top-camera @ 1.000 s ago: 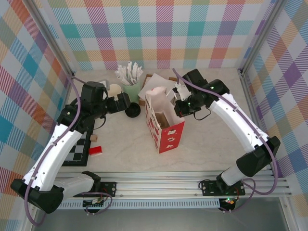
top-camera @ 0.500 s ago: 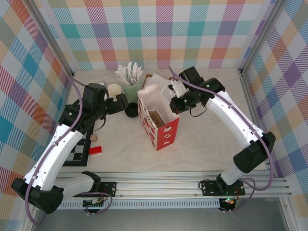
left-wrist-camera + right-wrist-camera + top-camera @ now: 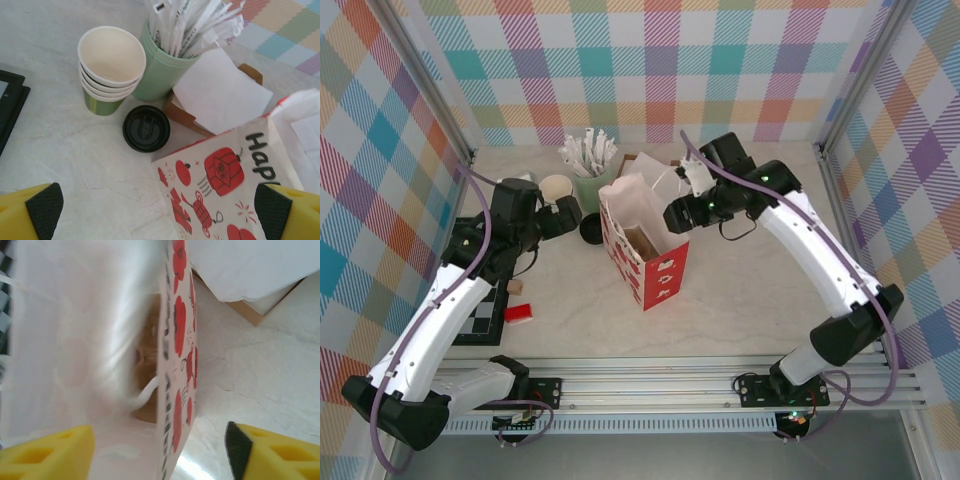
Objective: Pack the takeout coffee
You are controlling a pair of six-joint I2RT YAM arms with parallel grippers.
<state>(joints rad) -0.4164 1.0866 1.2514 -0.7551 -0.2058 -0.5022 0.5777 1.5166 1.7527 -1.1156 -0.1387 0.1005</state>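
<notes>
**Black lid lies outside the open bag**

A round black lid lies flat on the pale surface (image 3: 75, 165), with no cup below it. It is just in front of a green holder (image 3: 157, 75) and close beside a stack of lidless cups (image 3: 111, 62). It is near the bag but apart from it.

The top cup of that stack is empty and cream inside. The green holder is packed with white paper-wrapped sticks (image 3: 195, 25). Just behind the lid, a low wooden tray (image 3: 182, 117) carries white napkins (image 3: 220, 95).

The red-and-white paper bag (image 3: 645, 255) stands upright with its mouth open. Something brown lies at its bottom (image 3: 145, 355), though what it is I cannot tell. A white handle strap (image 3: 147, 390) hangs inside.

The right hand (image 3: 160, 450) is at the bag's rim with its fingers spread. The printed wall runs between them, unclamped.

The left hand (image 3: 159, 209) hovers wide open above the lid and the bag's corner, holding nothing.
</notes>
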